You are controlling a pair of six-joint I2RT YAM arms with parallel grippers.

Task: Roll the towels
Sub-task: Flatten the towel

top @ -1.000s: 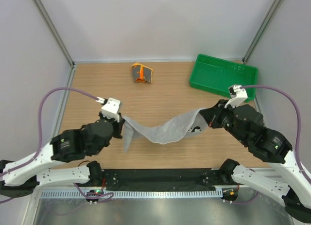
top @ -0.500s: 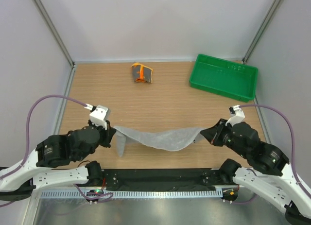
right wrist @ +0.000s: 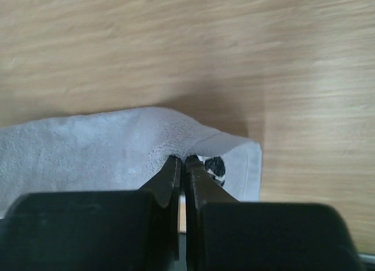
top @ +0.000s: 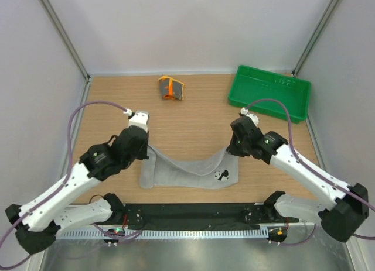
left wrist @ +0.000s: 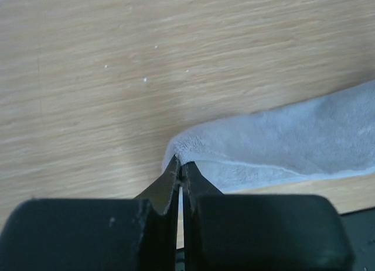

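Though unreadable, black print (top: 221, 175) at right end of grey towel (top: 187, 174). Stretched left-right, corners clamped by left gripper (left wrist: 180, 165) and right gripper (right wrist: 183, 161).

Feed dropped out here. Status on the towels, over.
Both shut on grey towel corners: left fingers, right fingers. Middle lying flat, ends lifted. At back, orange towel and tray, out of the way.

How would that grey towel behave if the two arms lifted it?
Probably floppy: the grey towel sags in a curve between the left gripper and right gripper. Likely light, since mere tip pinches raise its corners. Its fuzzy pile suggests it won't slip easily.
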